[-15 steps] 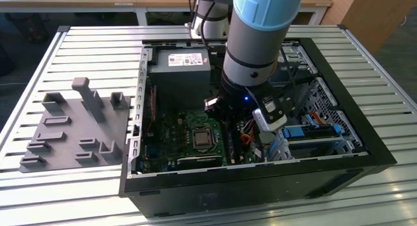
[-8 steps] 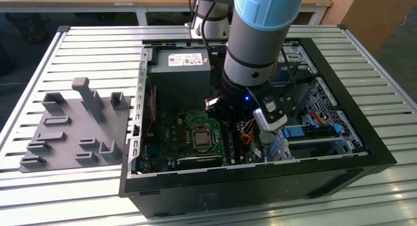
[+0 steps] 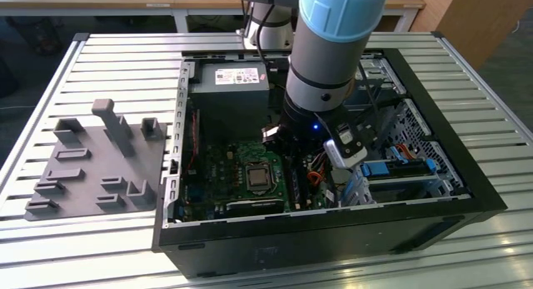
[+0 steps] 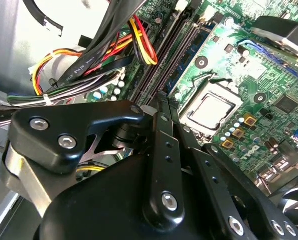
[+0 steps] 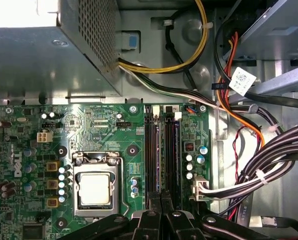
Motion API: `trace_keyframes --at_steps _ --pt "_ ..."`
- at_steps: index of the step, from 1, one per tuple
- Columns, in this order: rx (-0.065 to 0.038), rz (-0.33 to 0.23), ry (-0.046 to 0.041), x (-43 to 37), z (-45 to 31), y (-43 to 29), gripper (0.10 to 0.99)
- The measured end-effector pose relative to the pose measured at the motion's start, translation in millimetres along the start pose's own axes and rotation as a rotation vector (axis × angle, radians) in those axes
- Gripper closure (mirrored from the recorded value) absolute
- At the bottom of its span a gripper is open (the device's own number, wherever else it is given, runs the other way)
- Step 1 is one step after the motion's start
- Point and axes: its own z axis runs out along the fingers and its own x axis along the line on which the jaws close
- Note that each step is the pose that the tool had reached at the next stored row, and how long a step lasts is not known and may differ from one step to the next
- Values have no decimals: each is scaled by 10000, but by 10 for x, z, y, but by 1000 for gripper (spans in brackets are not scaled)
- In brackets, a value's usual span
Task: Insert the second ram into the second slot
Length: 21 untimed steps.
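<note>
Grey slatted tabletop [image 3: 117, 58] carries the open black PC case [image 3: 333, 239] in the exterior view. A grey fixture plate [image 3: 92, 170] lies beside the case, well apart from the CPU socket [image 3: 256, 176]. My arm [image 3: 325, 64] reaches down into the case and ends just beside the CPU socket, on the exterior view's right of it. A light-blue drive bracket [image 3: 398, 170] sits further out on that same side.

Second wrist view: pincer [image 4: 164, 102] hangs over the motherboard [image 4: 269, 85], black fingers [image 4: 159, 135] pressed together, no gap I can see. The memory slots [image 4: 171, 57] run just beside the CPU socket, between it and the wire bundle [image 4: 104, 45]. The tips are over the slots' near end.

First wrist view: same read. Fingertips [image 5: 154, 200] meet over one end of the two slots, next to the CPU socket, and the power supply [image 5: 54, 50] is beyond the slots' far end. I can't tell where the second ram is: caught edge-on between the fingers or seated in a slot.
</note>
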Motion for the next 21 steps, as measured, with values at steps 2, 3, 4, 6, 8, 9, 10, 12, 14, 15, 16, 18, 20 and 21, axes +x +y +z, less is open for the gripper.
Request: trace_keyframes --at_steps 2,3,4,6,8,9,10,12,14,15,16,18,20,21 --pt "2 1 0 1 1 4 973" --pt "2 1 0 1 2 4 973" --pt "2 0 0 1 2 5 973" --pt "-21 1 2 1 4 5 973" --pt "-63 -7 2 1 9 6 973" --pt "-77 -18 3 1 11 6 973" --pt "-82 -27 4 1 13 6 973" --pt "-83 -32 4 1 17 5 973" --pt "-81 -32 5 1 24 4 973" --pt "-82 -32 4 1 30 4 973" --pt "-81 -32 5 1 33 4 973" --pt "-82 -32 5 0 42 4 973" --pt "-82 -32 5 0 48 3 973" --pt "-81 -32 5 1 48 3 973"
